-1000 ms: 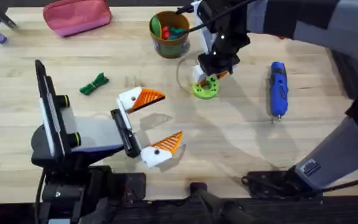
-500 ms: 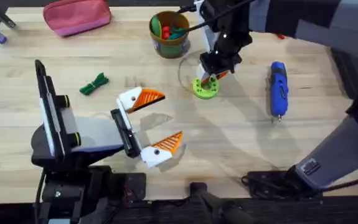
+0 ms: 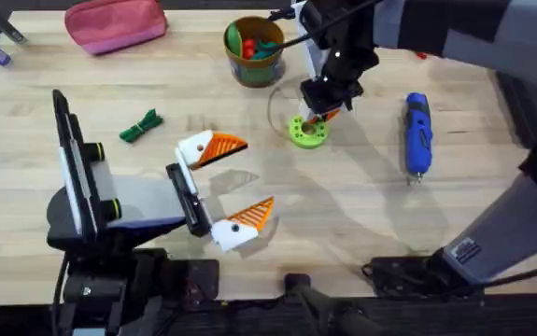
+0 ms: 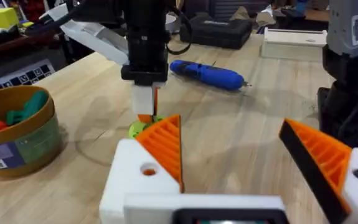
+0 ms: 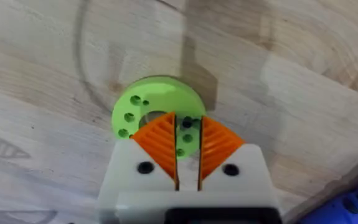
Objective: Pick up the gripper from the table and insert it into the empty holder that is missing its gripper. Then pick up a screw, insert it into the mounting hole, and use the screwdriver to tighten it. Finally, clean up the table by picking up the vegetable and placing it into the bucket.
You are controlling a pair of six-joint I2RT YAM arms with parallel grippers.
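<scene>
We note a bright green ring-shaped disc [image 3: 307, 132] lying flat on the wooden bench [image 3: 361, 205], directly beneath the right arm's jaws; small holes dot its upper face [image 5: 157, 112]. A pink pouch [image 3: 116, 24] lies at the bench's far edge, well apart from both sets of jaws. Beyond the bench, we record a dark case [image 4: 219, 29] and a pale tray [image 4: 294, 43].

The screwdriver [image 3: 417, 133] lies right of the bucket [image 3: 255, 51].
</scene>
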